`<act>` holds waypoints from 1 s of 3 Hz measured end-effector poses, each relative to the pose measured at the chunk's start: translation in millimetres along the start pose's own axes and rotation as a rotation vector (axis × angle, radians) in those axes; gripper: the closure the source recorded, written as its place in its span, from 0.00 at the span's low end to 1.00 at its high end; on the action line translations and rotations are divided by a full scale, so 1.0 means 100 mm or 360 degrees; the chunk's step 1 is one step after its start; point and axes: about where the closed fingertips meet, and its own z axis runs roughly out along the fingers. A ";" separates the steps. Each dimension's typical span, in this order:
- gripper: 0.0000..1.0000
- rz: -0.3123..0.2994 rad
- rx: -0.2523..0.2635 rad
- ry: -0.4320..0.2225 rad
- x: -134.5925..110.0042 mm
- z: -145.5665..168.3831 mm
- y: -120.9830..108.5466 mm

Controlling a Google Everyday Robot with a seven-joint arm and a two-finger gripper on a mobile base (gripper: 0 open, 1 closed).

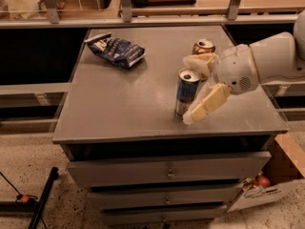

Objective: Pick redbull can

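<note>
The redbull can (pixel 186 93), tall, slim, blue and silver with a red mark, stands upright on the grey cabinet top (pixel 119 109), right of centre. My gripper (pixel 187 90) reaches in from the right and is open. One cream finger (pixel 198 61) lies behind the can's top, the other (pixel 207 104) slants down along its front right side. The can stands between the two fingers. I cannot tell if either finger touches it.
A shorter gold can (pixel 204 46) stands just behind the gripper's rear finger. A dark blue chip bag (pixel 116 49) lies at the back left. A shelf rail (pixel 143 20) runs behind the cabinet. A cardboard box (pixel 267 185) sits on the floor at right.
</note>
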 end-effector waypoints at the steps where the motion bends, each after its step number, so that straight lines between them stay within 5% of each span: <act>1: 0.17 0.0000 -0.0029 -0.0016 -0.06 0.05 0.04; 2: 0.41 -0.0006 -0.0071 -0.0033 -0.13 0.10 0.08; 3: 0.41 -0.0006 -0.0111 -0.0030 -0.17 0.16 0.12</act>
